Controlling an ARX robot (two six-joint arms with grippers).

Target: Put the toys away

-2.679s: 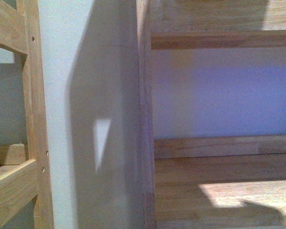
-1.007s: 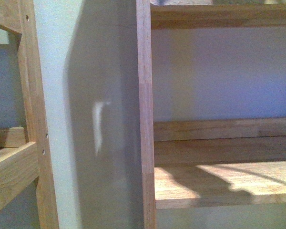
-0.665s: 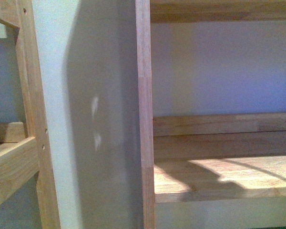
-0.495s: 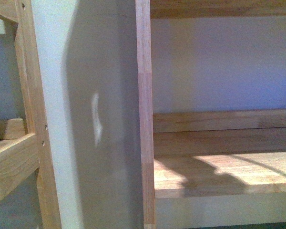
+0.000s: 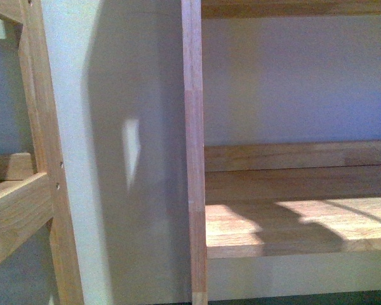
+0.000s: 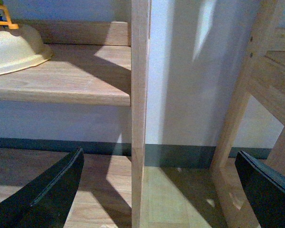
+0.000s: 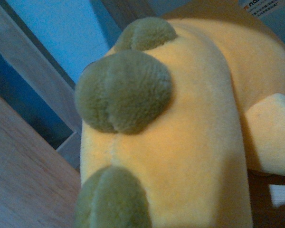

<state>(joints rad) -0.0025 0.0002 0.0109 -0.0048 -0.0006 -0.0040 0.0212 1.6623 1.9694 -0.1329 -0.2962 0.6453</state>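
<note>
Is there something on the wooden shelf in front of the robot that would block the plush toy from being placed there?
In the front view the wooden shelf board shows nothing on it. The left wrist view shows a cream bowl on a shelf board, off to one side. The plush toy fills the right wrist view; its path there cannot be judged.

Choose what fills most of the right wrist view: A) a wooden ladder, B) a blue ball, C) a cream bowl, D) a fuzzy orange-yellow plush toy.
D: the plush toy fills the frame from close up, its darker rounded back spikes facing the camera; the right gripper itself cannot be made out.
</note>
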